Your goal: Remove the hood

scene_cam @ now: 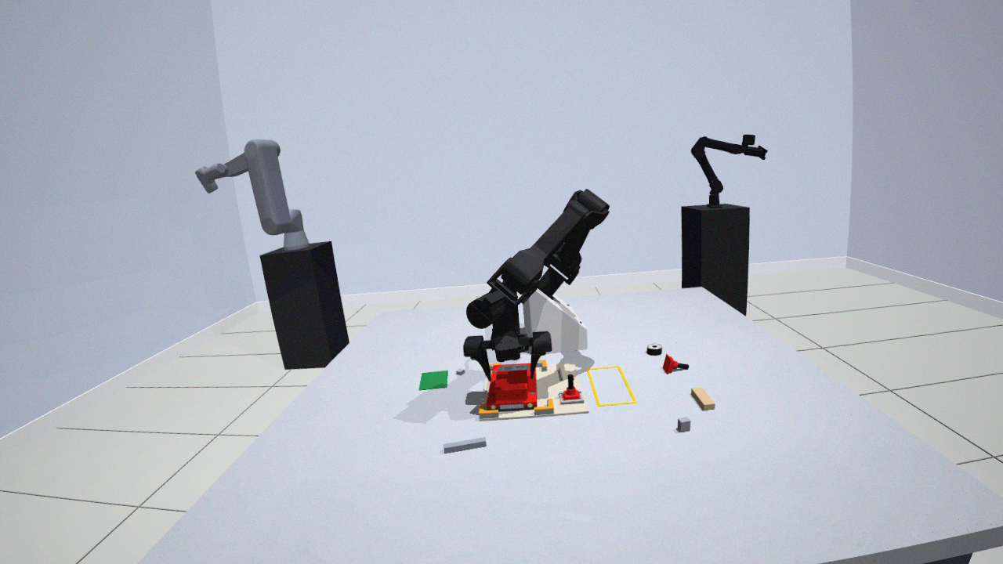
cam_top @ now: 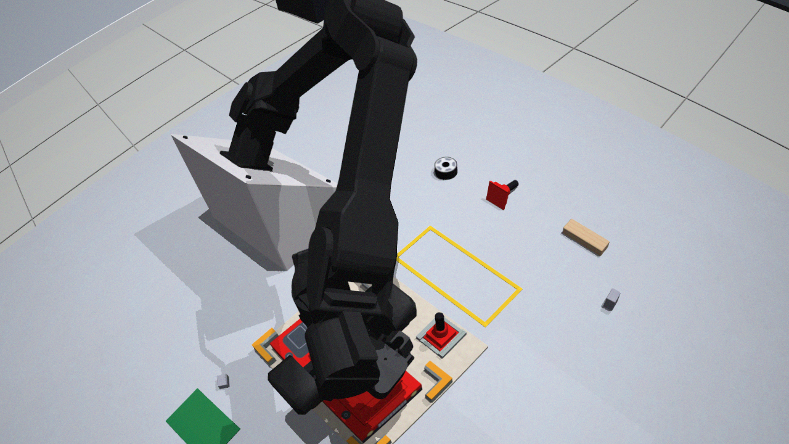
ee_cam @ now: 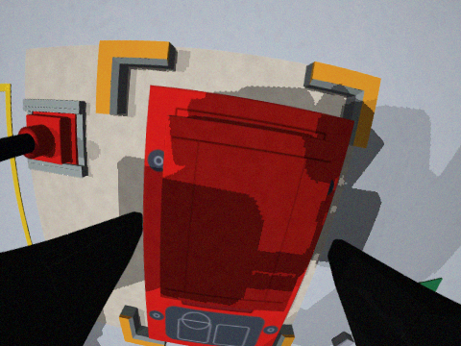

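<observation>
End effector [cam_top: 361, 380] [scene_cam: 509, 378] [ee_cam: 238, 237] wide open, pointing down
</observation>
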Available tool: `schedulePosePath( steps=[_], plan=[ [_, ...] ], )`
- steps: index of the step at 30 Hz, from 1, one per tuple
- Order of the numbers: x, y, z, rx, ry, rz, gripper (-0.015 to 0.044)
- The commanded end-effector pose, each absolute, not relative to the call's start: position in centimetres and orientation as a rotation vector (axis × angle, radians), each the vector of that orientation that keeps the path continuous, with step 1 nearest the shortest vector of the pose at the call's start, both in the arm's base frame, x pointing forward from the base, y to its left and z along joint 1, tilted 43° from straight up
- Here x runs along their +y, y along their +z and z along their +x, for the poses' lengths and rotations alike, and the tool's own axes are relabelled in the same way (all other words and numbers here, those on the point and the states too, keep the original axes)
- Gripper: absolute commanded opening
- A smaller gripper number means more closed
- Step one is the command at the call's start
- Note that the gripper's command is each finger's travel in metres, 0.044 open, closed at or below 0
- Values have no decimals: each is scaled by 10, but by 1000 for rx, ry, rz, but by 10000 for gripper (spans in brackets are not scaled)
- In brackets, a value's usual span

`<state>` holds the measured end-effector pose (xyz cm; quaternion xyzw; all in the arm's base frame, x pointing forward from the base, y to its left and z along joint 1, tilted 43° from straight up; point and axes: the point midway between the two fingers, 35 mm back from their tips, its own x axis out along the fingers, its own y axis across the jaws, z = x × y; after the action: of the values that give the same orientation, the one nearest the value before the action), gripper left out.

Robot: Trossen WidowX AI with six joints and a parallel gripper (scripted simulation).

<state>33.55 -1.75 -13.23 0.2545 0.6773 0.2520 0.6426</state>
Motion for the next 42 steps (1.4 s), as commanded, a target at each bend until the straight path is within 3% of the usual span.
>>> schedulePosePath(
  steps=[1, 30, 33, 42],
  plan=[
    [-15, -134, 336, 1542, 575, 587, 440],
    [-5, -144, 335, 1542, 576, 588, 440],
    [-7, -143, 335, 1543, 575, 581, 361],
    [-7, -143, 335, 1543, 575, 581, 301]
  ],
)
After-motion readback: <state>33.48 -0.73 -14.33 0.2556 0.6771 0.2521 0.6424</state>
